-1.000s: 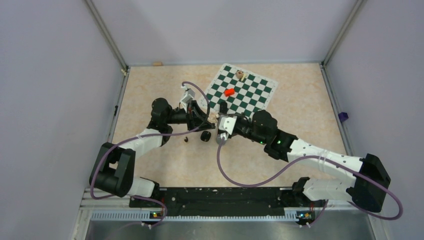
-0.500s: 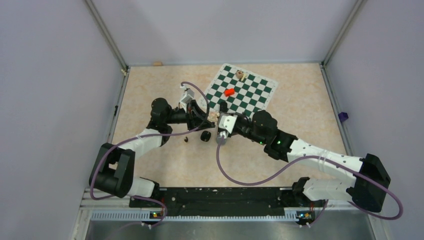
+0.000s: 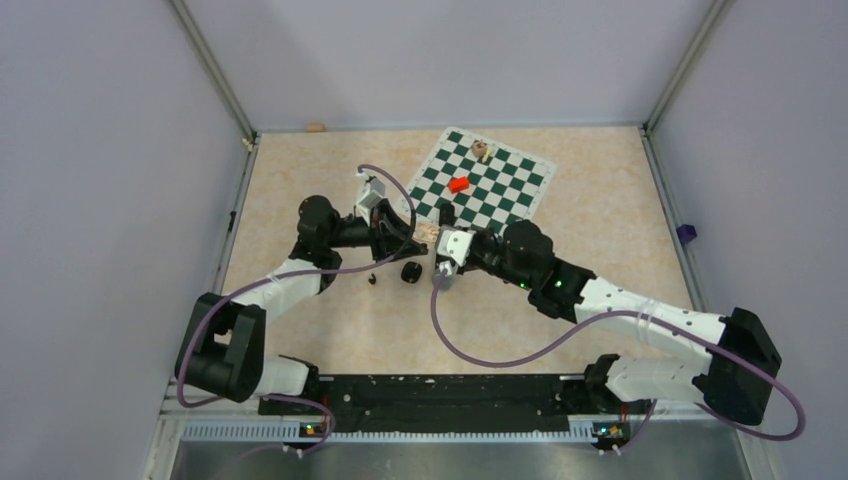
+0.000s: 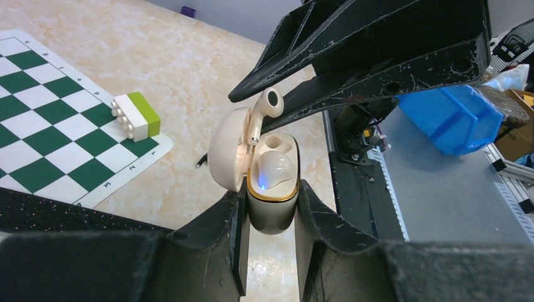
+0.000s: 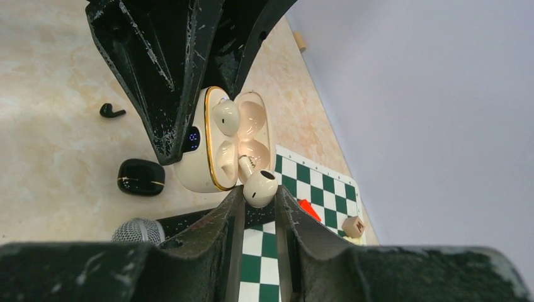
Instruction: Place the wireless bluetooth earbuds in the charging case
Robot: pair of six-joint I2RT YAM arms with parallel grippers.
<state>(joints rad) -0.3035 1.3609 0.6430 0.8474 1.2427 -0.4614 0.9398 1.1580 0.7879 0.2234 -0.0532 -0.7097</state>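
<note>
Item inspected: off-white earbud [image 5: 260, 187]. It is pinched at its head between the two fingertips of the right end effector [image 5: 259, 196]. Its stem points towards the open mouth of the charging case [image 4: 271, 217], and the tip is at or just inside the vacant socket; seating cannot be confirmed. The head stands clear above the rim.

Second off-white earbud [image 4: 275, 168]: seated in its socket, with a small blue light showing on it.

Charging case: cream with a gold rim band, raised off the table [image 3: 560, 230]. The left end effector [image 4: 269, 196] is clamped on its body, one finger on each side. The lid [image 4: 225, 148] is hinged fully back.

Black earbud [image 5: 112, 112]: lying loose on the table, well apart from the held case. Black case [image 5: 141, 177]: closed, on the table, near that bud and not touching it.

Surroundings:
- A microphone [image 5: 138, 231] head shows at the lower edge of the right wrist view.
- The chess mat [image 3: 485, 185] lies beyond the arms.
- A red piece [image 3: 459, 184] and a wooden block [image 5: 354, 225] stand on the mat.
- A white and yellow-green block [image 4: 135, 115] rests at the mat's near corner.
</note>
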